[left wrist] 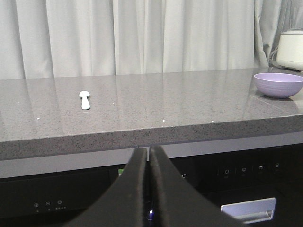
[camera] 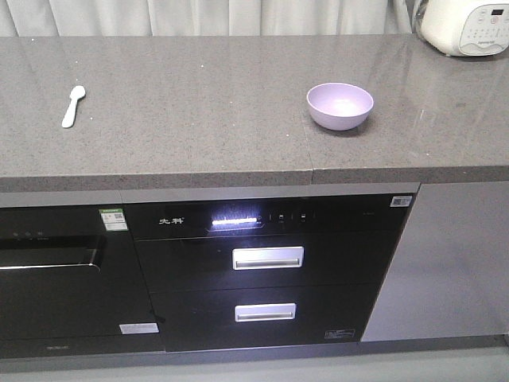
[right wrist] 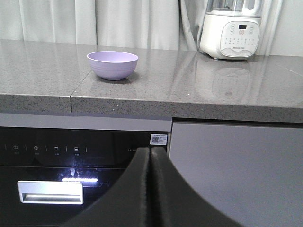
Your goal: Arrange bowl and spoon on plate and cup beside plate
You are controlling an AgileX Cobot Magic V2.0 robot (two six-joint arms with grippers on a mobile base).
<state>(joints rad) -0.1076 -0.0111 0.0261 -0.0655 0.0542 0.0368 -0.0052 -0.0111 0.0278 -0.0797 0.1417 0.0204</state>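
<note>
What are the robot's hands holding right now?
Nothing. The left gripper and right gripper are shut and empty; spoon and bowl sit on the counter.

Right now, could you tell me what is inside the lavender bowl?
The lavender bowl looks empty: the front view shows its bare floor and far wall. Its rim hides the near inner wall. The spoon lies apart on the countertop.

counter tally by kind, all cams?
Bowl: 1
Spoon: 1
White appliance: 1
Total: 3
</note>
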